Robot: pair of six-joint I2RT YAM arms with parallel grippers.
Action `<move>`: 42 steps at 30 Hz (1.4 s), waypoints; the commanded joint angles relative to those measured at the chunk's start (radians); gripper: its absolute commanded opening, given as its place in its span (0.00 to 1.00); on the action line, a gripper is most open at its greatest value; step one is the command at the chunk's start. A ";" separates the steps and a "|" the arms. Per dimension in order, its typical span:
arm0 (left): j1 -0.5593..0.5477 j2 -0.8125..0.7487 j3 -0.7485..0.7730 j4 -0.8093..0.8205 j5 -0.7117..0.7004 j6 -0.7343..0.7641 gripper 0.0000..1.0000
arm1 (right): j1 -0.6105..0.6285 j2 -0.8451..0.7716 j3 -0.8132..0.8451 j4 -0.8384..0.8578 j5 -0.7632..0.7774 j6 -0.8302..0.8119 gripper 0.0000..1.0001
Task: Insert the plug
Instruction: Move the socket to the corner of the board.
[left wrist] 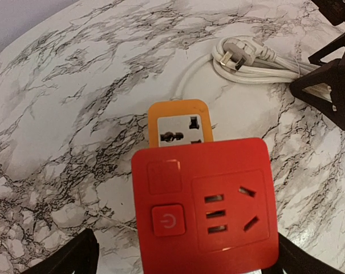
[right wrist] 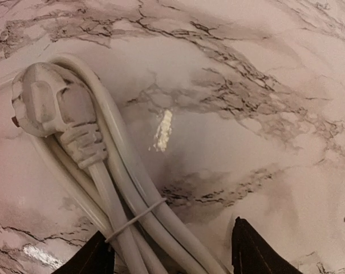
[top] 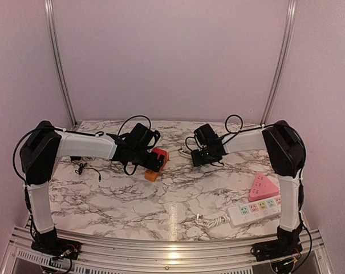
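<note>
Plug lies on the far middle of the table, right of the red socket box that my spread left fingers stand around; my right fingers rest part open around its cord, so next I think they must pinch the plug.

Marble table carries a bundled white plug cord, pink triangular socket, white power strip, thin black cable

A pink triangular socket lies beside a white power strip, a small black cable well apart.
</note>
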 commanded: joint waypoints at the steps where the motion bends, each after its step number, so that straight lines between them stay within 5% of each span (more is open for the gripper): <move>1: 0.046 0.027 0.026 -0.054 -0.045 -0.002 0.99 | -0.002 0.113 0.121 -0.030 -0.016 -0.022 0.65; 18: 0.217 0.186 0.253 -0.133 -0.119 0.113 0.99 | -0.003 0.511 0.858 -0.118 0.014 -0.070 0.85; 33: 0.367 0.251 0.384 -0.188 -0.072 0.117 0.99 | 0.010 0.099 0.387 -0.003 -0.184 -0.135 0.97; 42: 0.413 0.089 0.322 -0.162 -0.004 0.065 0.99 | 0.087 -0.171 0.074 0.083 -0.163 -0.128 0.97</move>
